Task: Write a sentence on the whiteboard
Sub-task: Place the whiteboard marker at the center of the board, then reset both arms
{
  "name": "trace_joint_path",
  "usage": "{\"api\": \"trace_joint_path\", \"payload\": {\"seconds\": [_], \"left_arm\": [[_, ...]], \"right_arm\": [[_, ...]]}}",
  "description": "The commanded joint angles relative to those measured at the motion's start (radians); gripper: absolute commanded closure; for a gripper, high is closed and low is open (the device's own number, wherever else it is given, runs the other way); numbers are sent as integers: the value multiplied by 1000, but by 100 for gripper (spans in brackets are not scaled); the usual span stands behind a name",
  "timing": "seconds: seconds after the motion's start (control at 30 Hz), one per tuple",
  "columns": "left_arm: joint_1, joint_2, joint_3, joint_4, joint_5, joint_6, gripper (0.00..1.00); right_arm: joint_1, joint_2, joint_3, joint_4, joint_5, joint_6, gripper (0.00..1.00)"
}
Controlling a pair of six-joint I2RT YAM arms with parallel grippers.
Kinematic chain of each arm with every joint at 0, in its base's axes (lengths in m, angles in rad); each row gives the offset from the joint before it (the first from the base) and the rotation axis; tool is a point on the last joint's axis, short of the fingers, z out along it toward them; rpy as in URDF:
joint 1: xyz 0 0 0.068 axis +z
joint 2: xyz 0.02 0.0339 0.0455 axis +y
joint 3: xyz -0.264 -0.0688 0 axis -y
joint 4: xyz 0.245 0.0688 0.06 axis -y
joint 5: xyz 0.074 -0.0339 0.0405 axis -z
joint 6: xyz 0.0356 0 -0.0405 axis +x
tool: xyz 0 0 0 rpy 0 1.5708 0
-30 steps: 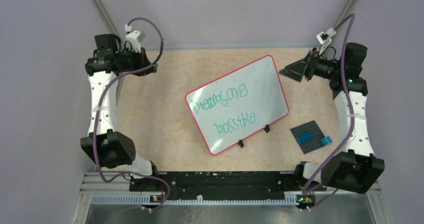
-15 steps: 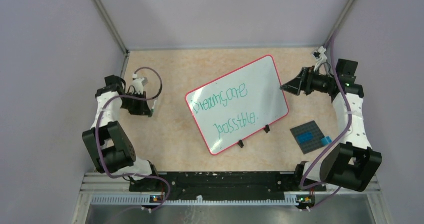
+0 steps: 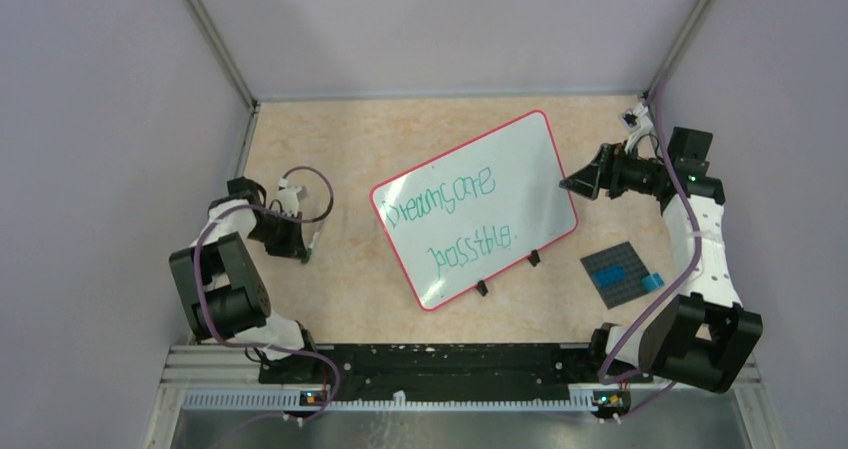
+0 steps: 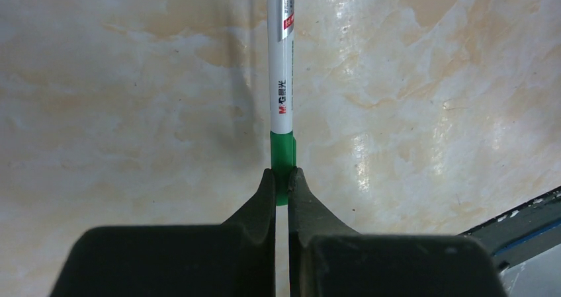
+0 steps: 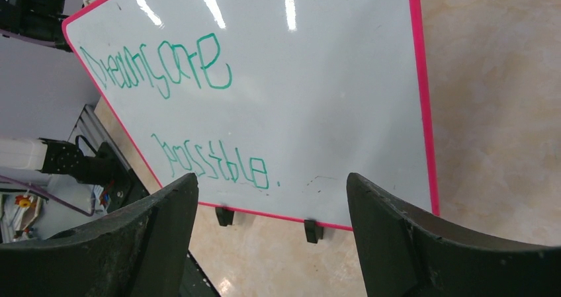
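Observation:
The whiteboard (image 3: 475,209) lies flat and skewed in the middle of the table, red-rimmed, with green handwriting in two lines and two black feet at its near edge. It also fills the right wrist view (image 5: 264,92). My left gripper (image 3: 306,241) is low at the table's left, shut on the green end of a white marker (image 4: 282,79) that points away over the bare tabletop. My right gripper (image 3: 578,182) is open and empty, just off the board's right edge.
A small dark grey studded plate (image 3: 618,272) with blue pieces lies at the right, near the right arm. Purple walls close the table at the back and sides. A black rail (image 3: 440,364) runs along the near edge.
My left arm has swung down and toward the near left, bringing the marker low over the table. My right gripper has dropped a little toward the board's right edge.

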Motion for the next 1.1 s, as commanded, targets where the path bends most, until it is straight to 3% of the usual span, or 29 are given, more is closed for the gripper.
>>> {"api": "trace_joint_path", "payload": {"seconds": [0.0,0.6,0.77,0.87,1.07], "left_arm": [[-1,5,-10,39,-28,14,94],[-2,25,64,-46,13,41,46],[-13,16,209,-126,99,28,31],[-29,26,333,-162,136,14,4],[-34,73,655,-144,220,-108,1]], "right_arm": [[-11,-27,-9,23,0,-29,20],[-11,-19,66,-56,18,-84,20],[-11,-2,120,-60,39,-84,20],[-11,26,168,-58,56,-78,19],[-11,98,346,-65,111,-69,18]]}}
